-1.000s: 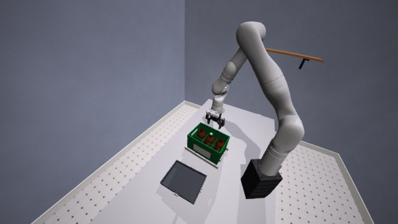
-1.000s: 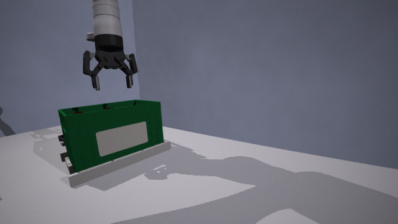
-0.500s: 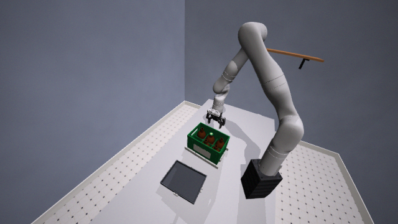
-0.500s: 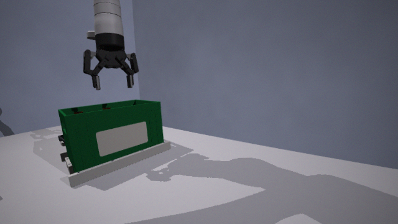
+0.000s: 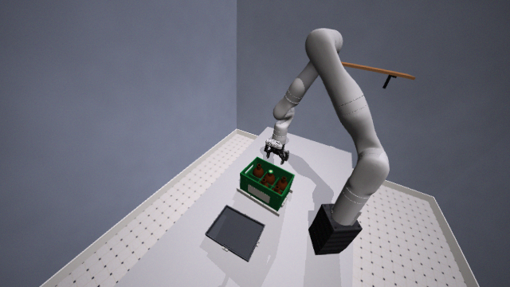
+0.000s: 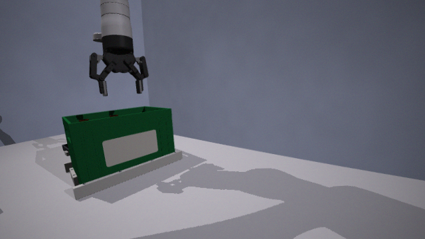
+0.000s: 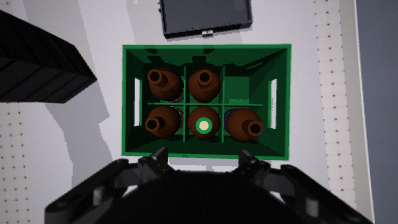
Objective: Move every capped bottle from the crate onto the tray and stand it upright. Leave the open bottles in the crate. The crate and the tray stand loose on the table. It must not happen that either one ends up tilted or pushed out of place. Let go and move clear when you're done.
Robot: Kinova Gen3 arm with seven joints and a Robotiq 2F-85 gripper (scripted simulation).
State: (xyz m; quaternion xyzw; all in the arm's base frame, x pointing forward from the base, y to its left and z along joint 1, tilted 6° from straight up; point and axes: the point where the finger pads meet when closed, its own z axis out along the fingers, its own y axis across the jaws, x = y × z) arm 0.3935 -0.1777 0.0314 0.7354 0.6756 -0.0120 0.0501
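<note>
Hovering beyond the crate's [image 5: 260, 192] [image 6: 87, 149] [image 7: 206, 47] rim, the gripper [image 5: 276, 159] [image 6: 121, 93] [image 7: 202, 156] points down, fingers spread wide. The wrist view shows one capped bottle [image 7: 203, 125]; the exterior view hides it.

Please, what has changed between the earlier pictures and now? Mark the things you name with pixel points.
Since one second ago, the arm's upper bend [image 5: 324, 44] has shifted slightly right in the top view. Nothing was grasped or released; the hand [image 5: 275, 159] [image 6: 121, 94] [image 7: 202, 156] stays open. Crate [image 5: 244, 185] [image 6: 87, 149] [image 7: 206, 47] and tray [image 5: 239, 233] [image 7: 207, 17] stayed put.
</note>
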